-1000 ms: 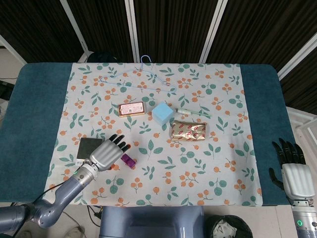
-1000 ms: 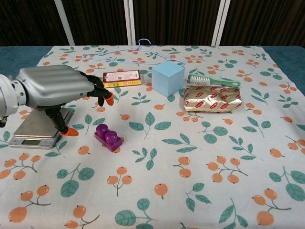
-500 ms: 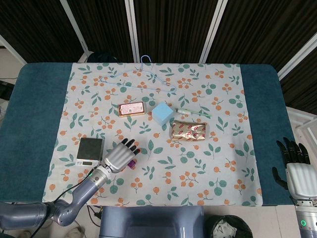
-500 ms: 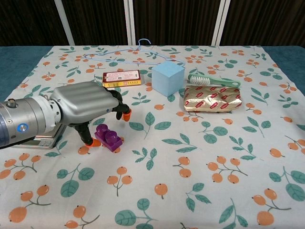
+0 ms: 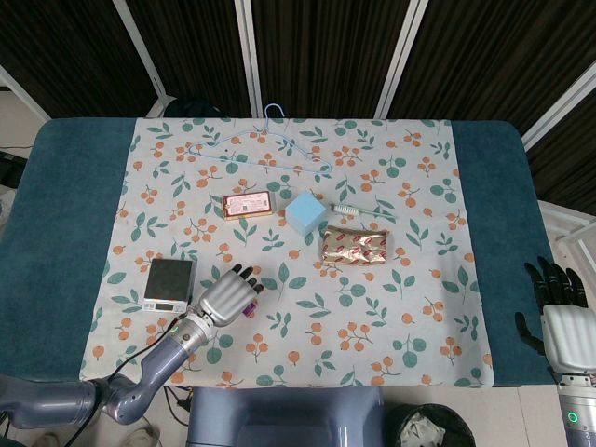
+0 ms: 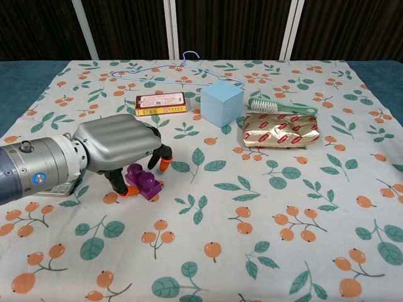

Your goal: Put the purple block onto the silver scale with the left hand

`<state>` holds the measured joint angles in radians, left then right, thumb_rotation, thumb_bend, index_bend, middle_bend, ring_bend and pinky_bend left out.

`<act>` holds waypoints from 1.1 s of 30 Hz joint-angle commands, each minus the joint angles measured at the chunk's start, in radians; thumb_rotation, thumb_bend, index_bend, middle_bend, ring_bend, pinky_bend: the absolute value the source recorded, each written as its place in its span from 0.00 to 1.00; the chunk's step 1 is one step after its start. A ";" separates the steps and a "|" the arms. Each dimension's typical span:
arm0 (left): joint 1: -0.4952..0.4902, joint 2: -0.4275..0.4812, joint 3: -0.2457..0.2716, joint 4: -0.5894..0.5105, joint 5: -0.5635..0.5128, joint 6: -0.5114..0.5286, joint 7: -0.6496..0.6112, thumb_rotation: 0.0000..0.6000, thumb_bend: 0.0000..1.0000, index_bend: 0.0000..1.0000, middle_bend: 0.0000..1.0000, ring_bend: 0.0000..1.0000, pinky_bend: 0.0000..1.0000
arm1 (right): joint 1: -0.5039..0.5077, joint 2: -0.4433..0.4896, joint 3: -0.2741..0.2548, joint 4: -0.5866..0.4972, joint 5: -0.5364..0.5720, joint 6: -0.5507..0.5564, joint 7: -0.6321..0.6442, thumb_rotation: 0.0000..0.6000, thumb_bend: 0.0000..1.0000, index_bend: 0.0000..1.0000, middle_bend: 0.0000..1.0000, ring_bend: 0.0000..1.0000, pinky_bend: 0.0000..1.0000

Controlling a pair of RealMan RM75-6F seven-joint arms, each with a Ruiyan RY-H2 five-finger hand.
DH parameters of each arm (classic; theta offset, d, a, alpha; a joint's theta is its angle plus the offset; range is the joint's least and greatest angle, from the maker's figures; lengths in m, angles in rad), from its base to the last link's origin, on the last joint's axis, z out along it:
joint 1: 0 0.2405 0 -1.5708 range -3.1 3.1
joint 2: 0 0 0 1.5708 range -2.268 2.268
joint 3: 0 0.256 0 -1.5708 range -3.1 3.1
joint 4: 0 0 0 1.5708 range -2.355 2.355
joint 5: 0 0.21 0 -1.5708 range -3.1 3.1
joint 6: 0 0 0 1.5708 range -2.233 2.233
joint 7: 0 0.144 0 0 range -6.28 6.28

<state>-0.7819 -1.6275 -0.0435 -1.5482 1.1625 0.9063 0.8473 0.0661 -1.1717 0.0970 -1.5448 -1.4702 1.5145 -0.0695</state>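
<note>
purple block (image 6: pixel 143 181) on cloth | left hand (image 6: pixel 118 146) palm-down over it, fingers curled around, grasp unclear

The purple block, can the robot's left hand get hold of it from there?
Probably yes. The left hand is right over the purple block, fingers curled down on both sides of it, and nothing lies between them.

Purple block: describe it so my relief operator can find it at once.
Look at the near left part of the floral tablecloth, just right of the silver scale. The purple block sits under the left hand. It is the only purple, studded piece.
</note>
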 commanded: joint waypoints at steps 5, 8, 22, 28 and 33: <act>-0.005 0.003 0.015 0.007 0.011 0.002 -0.012 1.00 0.23 0.42 0.46 0.23 0.32 | -0.001 -0.001 0.002 -0.003 0.003 0.002 -0.003 1.00 0.48 0.07 0.03 0.02 0.00; -0.009 0.007 0.020 0.012 0.006 -0.003 -0.008 1.00 0.23 0.44 0.47 0.24 0.32 | -0.002 -0.001 0.002 -0.004 0.005 0.002 -0.004 1.00 0.48 0.07 0.03 0.02 0.00; 0.001 0.076 0.004 -0.026 0.031 0.060 -0.043 1.00 0.27 0.47 0.51 0.30 0.36 | -0.002 -0.006 0.004 -0.005 0.011 0.003 -0.015 1.00 0.48 0.07 0.03 0.02 0.00; 0.046 0.204 0.011 -0.084 0.030 0.116 -0.080 1.00 0.27 0.47 0.50 0.30 0.36 | -0.001 -0.010 0.002 -0.008 0.006 0.004 -0.024 1.00 0.48 0.07 0.03 0.02 0.00; 0.103 0.299 0.036 -0.083 0.044 0.149 -0.185 1.00 0.27 0.47 0.50 0.29 0.36 | -0.001 -0.015 -0.001 -0.017 -0.002 0.008 -0.041 1.00 0.48 0.07 0.03 0.02 0.00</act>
<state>-0.7115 -1.3654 -0.0224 -1.6298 1.1978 1.0337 0.7162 0.0654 -1.1858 0.0968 -1.5608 -1.4714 1.5217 -0.1095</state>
